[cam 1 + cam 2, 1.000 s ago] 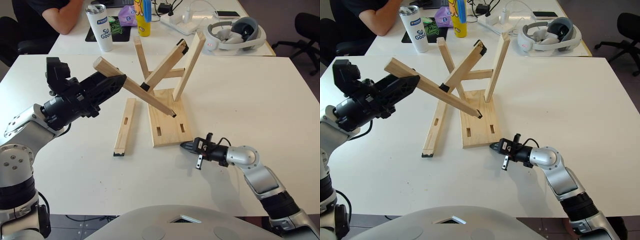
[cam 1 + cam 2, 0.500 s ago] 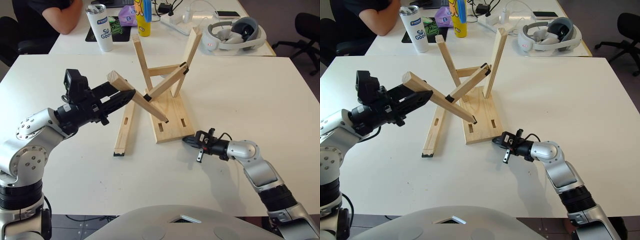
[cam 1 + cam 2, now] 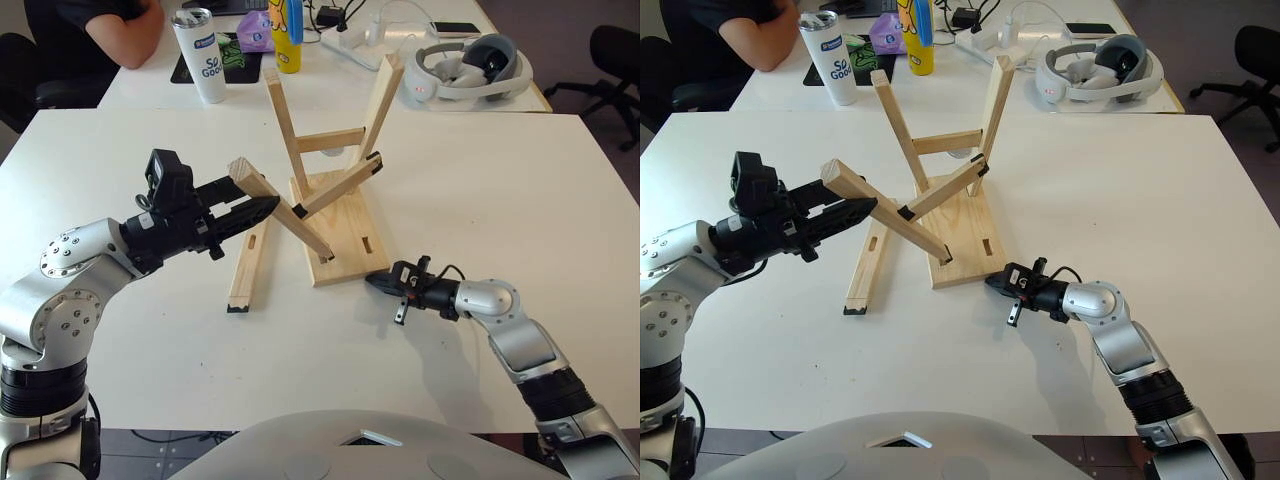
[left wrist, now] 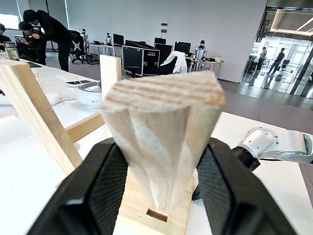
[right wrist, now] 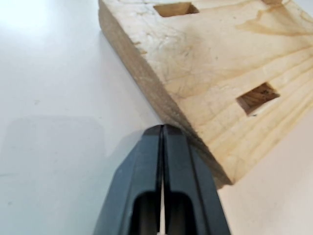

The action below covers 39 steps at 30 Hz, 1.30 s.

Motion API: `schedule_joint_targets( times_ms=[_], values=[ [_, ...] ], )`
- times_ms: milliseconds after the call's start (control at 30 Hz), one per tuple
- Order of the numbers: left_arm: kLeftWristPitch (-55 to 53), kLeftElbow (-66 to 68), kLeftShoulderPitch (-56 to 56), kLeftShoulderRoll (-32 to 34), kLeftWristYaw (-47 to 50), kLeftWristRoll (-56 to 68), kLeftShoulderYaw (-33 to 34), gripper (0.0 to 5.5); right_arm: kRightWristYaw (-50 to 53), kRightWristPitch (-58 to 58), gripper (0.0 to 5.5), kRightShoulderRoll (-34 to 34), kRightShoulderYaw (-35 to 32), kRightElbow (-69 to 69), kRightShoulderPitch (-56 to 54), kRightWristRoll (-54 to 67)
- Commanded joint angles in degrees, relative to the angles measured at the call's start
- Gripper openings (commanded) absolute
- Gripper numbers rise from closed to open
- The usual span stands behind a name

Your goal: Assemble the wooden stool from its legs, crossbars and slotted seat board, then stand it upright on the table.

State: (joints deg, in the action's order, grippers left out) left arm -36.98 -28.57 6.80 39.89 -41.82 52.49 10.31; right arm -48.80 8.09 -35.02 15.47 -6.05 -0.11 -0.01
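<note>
Lowered: pale wooden leg frame [image 3: 287,212] clamped in left end effector [image 3: 258,206].
Slants ahead onto flat slotted wooden seat board [image 3: 350,238]; closed, empty right end effector [image 3: 372,282] beside its corner.

Open-plan office: desk monitors [image 4: 139,58], white table [image 3: 500,190] (headset [image 3: 465,68] too).

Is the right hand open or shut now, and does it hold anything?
Shut, holding nothing. In the right wrist view the fingers of the right hand lie pressed together, tips close to an edge of the seat board.
</note>
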Motion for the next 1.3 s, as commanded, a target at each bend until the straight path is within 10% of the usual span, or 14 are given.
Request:
schedule_joint_targets(
  times_ms=[33, 1300],
  values=[
    [0.0, -0.1, 0.9, 1.9, -1.1, -1.8, 0.5, 2.05, -0.5, 1.5, 0.0, -1.1, 0.2, 0.5, 0.6, -0.5],
    [2.6, 0.8, 2.6, 0.4, -3.6, -7.2, -2.1, 2.04, -2.2, 2.2, 0.0, -1.8, 2.2, 0.4, -1.1, -0.3]
  ],
)
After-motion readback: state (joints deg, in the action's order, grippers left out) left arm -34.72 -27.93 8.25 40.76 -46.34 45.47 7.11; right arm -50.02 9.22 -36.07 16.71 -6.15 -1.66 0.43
